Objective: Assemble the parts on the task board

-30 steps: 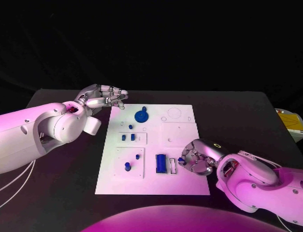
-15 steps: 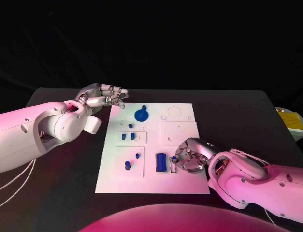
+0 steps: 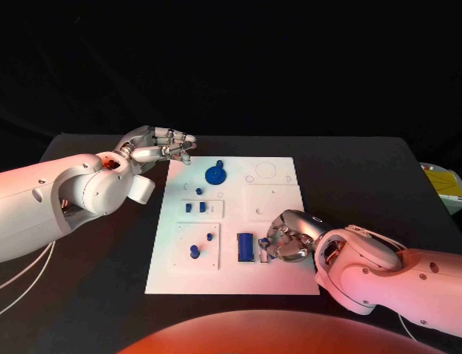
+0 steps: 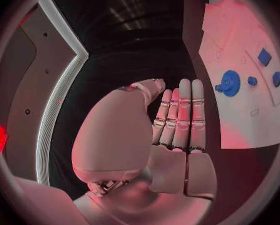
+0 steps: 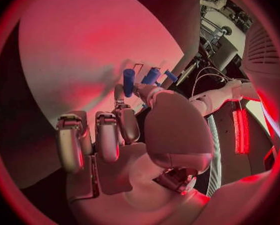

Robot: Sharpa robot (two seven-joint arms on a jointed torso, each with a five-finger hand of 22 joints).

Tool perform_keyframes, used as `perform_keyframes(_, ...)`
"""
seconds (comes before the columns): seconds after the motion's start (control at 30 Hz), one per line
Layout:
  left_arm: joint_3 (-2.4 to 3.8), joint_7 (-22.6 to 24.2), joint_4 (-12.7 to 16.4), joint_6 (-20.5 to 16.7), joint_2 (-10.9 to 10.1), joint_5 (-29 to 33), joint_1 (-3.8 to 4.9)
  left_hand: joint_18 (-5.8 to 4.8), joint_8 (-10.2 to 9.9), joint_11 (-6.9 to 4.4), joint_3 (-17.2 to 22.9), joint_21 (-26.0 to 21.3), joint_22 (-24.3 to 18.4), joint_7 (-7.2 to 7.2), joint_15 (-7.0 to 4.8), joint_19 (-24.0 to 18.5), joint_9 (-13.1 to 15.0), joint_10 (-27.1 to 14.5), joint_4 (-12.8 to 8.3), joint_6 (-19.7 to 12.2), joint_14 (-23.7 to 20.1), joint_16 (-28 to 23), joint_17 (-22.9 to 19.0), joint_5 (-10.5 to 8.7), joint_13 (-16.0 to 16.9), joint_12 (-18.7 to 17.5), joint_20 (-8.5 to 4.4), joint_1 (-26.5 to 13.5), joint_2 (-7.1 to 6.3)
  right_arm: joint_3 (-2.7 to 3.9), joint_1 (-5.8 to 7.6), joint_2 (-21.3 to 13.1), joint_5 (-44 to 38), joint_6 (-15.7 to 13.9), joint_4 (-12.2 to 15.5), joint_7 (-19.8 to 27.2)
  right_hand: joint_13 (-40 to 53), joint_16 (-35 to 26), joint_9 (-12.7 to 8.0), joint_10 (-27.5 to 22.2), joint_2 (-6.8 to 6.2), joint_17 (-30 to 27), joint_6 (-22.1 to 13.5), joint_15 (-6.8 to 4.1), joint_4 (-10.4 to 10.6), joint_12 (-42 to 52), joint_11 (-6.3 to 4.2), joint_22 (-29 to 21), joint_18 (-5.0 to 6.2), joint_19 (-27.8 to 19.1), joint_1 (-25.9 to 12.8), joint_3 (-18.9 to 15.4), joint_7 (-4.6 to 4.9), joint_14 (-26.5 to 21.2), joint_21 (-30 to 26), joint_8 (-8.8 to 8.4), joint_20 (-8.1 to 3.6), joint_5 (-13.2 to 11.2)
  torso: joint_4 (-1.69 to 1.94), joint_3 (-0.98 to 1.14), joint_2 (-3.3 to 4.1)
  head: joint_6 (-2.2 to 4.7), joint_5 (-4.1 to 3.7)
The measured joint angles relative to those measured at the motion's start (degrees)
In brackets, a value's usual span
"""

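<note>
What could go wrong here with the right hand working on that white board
The right hand seems to pinch a small blue part at its fingertips; a shallow pinch could let it slip or tilt before it seats. The hand hangs close beside the blue block on the task board, so it might knock that. The board looks unclamped and could shift; the left hand hovers off its far corner, not steadying it.

A black surface (image 3: pixel 103 295) carries everything; a yellow object (image 3: pixel 444 184) sits off its far right edge.
</note>
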Motion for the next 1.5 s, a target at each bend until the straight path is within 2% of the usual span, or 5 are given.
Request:
perform_keyframes(0.3,0.0,-0.07,0.0,0.08,-0.02,0.0,0.0,0.0,0.0,0.0,0.0,0.0,0.0,0.0,0.0,0.0,0.0,0.0,0.0,0.0,0.0,0.0,0.0,0.0,0.0,0.0,0.0,0.0,0.0,-0.03,-0.02,0.29,-1.11,0.33,0.16,-0.52,0.0,0.0,-0.55,0.21,0.31,0.0,0.22,-0.2,-0.46,0.2,-0.2,-0.01,0.0,-0.21,-1.34,-0.32,0.21,0.21,0.0,0.23,-0.21,0.54,0.05,0.0,0.01,-0.16,0.07)
perform_keyframes(0.53,0.0,-0.12,0.0,0.11,-0.05,0.0,0.0,0.0,0.0,0.0,0.0,0.0,-0.01,0.0,0.0,0.0,0.0,0.0,0.0,0.0,0.0,0.0,-0.01,0.0,0.0,0.0,0.0,0.0,0.0,-0.11,-0.16,0.33,-1.74,0.73,0.48,-0.85,-0.01,0.0,-0.91,0.21,0.39,0.0,0.3,-0.2,1.22,0.2,-0.2,-0.01,0.0,-0.21,-2.8,-2.15,0.13,0.21,0.0,0.47,-0.21,1.03,0.05,-0.04,-0.02,-0.31,0.17)
perform_keyframes(0.73,0.0,-0.17,0.0,0.15,-0.07,0.0,0.0,0.0,0.0,0.18,0.17,0.22,0.05,0.0,0.0,0.0,0.0,-0.17,-0.17,0.0,0.0,0.0,0.02,0.0,-0.04,0.0,0.0,0.0,0.0,-0.19,-0.27,0.31,-2.17,1.1,0.68,-1.04,-0.01,0.22,-1.64,0.3,-0.15,-0.01,3.09,-0.2,4.37,0.2,-0.32,-0.01,0.0,-0.21,-5.25,-5.99,-2.45,0.2,0.0,1.18,-0.21,3.31,0.02,-0.03,-0.03,-0.33,0.29)
perform_keyframes(0.93,0.0,-0.2,0.0,0.19,-0.07,0.0,0.0,0.0,0.0,0.22,0.16,0.22,0.09,0.0,0.0,0.0,0.0,-0.21,-0.16,0.0,0.0,0.0,0.04,0.0,-0.06,0.0,0.0,0.0,0.0,-0.19,-0.28,0.38,-2.55,1.23,0.81,-1.04,-0.01,0.22,-2.19,0.3,-0.18,-0.01,2.92,-0.2,4.77,0.2,-0.32,-0.02,0.0,-0.21,-6.78,-8.89,-2.29,0.2,-0.01,1.09,-0.21,3.64,0.0,-0.03,-0.03,-0.29,0.36)
perform_keyframes(1.5,0.0,-0.31,0.0,0.25,-0.07,0.0,0.0,0.0,0.0,0.22,0.16,0.22,0.08,0.0,0.0,0.0,0.0,-0.21,-0.16,0.0,0.0,-0.23,0.03,0.0,-0.06,0.0,0.0,0.0,0.0,-0.19,-0.29,0.11,-3.13,1.26,0.84,-1.02,0.03,0.22,-3.22,0.3,1.53,-0.01,2.92,-0.2,4.93,0.2,-0.31,-0.03,0.01,0.0,-9.3,-12.66,-2.29,0.2,-0.01,1.09,-0.42,-0.47,0.01,-0.03,-0.02,-0.13,0.37)
